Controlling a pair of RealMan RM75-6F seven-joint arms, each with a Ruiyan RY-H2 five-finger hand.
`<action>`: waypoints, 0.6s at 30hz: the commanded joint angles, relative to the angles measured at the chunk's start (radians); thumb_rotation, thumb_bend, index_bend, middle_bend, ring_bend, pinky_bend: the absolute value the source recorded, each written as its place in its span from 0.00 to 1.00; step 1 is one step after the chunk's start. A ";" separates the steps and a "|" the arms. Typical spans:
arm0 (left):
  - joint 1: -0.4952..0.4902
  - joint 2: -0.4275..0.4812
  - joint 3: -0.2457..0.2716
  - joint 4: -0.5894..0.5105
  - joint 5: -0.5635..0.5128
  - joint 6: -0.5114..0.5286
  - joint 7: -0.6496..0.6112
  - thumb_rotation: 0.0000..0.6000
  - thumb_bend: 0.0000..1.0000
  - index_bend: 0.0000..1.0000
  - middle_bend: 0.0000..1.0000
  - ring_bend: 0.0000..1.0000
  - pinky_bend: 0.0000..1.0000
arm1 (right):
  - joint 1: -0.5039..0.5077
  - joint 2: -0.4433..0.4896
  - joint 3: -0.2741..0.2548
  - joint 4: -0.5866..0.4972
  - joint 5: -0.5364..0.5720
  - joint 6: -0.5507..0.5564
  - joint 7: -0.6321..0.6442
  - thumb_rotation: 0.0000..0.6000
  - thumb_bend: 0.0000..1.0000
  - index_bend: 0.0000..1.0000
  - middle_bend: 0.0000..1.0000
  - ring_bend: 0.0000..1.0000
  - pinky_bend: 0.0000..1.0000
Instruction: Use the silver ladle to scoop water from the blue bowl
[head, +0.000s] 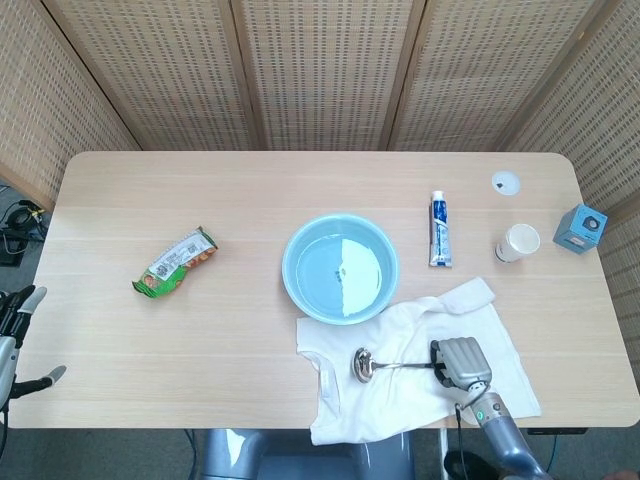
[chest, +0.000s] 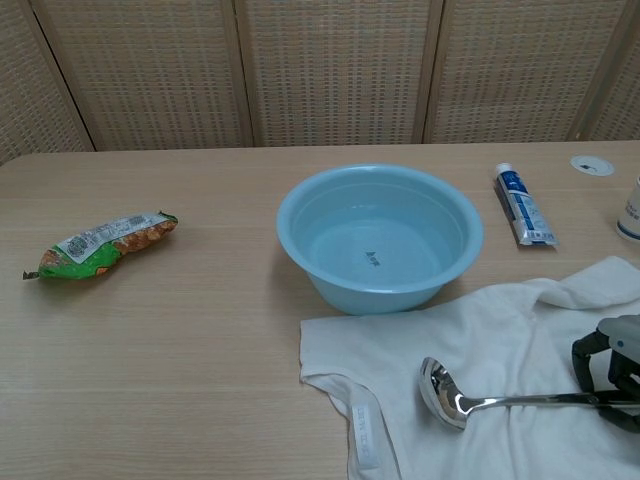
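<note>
The blue bowl (head: 340, 268) (chest: 380, 238) holds water and stands mid-table. In front of it lies a crumpled white shirt (head: 350, 400) (chest: 480, 340). The silver ladle (head: 366, 366) (chest: 445, 395) rests on the shirt, cup to the left, handle running right. My right hand (head: 460, 362) (chest: 610, 365) grips the handle's end at the shirt's right side, fingers curled around it. In the head view only, my left hand (head: 15, 335) hangs off the table's left edge with its fingers apart, holding nothing.
A green snack packet (head: 175, 263) (chest: 100, 243) lies at the left. Right of the bowl are a toothpaste tube (head: 439, 228) (chest: 523, 204), a paper cup (head: 517, 242), a small white lid (head: 506, 182) and a blue box (head: 581, 228).
</note>
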 joint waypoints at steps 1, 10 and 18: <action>0.000 0.000 0.000 0.000 0.001 0.000 0.000 1.00 0.00 0.00 0.00 0.00 0.00 | -0.001 0.002 0.004 -0.003 0.000 -0.002 0.010 1.00 0.67 0.59 0.98 1.00 1.00; 0.000 0.000 0.001 0.000 0.001 0.000 0.000 1.00 0.00 0.00 0.00 0.00 0.00 | -0.009 0.036 0.029 -0.058 -0.008 0.011 0.068 1.00 0.76 0.65 0.99 1.00 1.00; -0.001 0.002 0.001 -0.002 0.001 0.000 -0.004 1.00 0.00 0.00 0.00 0.00 0.00 | -0.009 0.110 0.034 -0.142 -0.060 0.023 0.111 1.00 0.77 0.68 0.99 1.00 1.00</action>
